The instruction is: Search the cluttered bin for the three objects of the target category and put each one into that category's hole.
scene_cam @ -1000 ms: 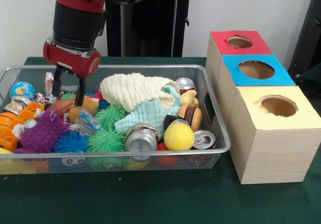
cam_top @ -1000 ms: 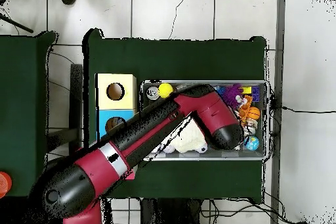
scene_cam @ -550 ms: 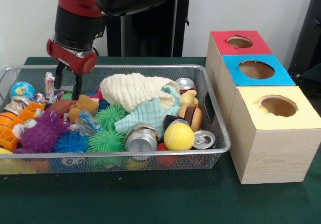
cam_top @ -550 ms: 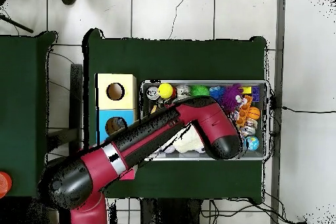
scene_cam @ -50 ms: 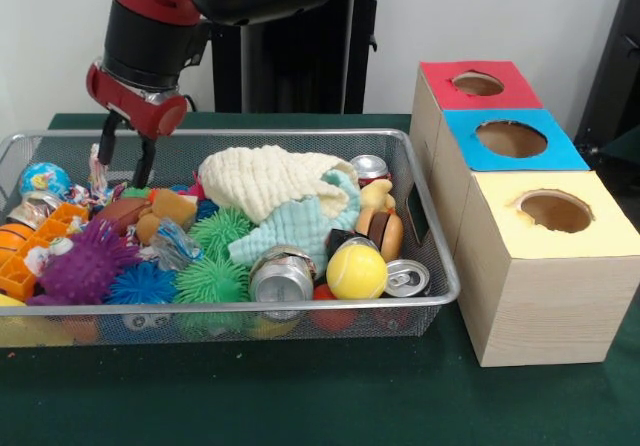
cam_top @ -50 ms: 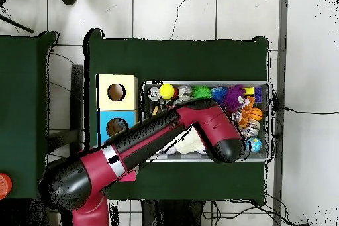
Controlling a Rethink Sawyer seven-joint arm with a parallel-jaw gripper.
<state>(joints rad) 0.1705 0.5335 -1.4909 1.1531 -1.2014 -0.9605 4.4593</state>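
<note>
A wire mesh bin holds mixed clutter. My gripper hangs open and empty over the bin's left part, just above a brown toy bread roll. Crushed cans lie at the front, front right and back right. A yellow tennis ball, a toy burger and spiky green, blue and purple balls lie among them. Cream and pale-blue cloths cover the middle. In the overhead view the arm hides the gripper.
Three wooden boxes with round holes stand right of the bin: red farthest, blue in the middle, yellow nearest. An orange crate and a globe ball sit at the bin's left end.
The gripper has come down a little and shifted slightly left and back, with nothing in it. The bread roll stays in the bin.
</note>
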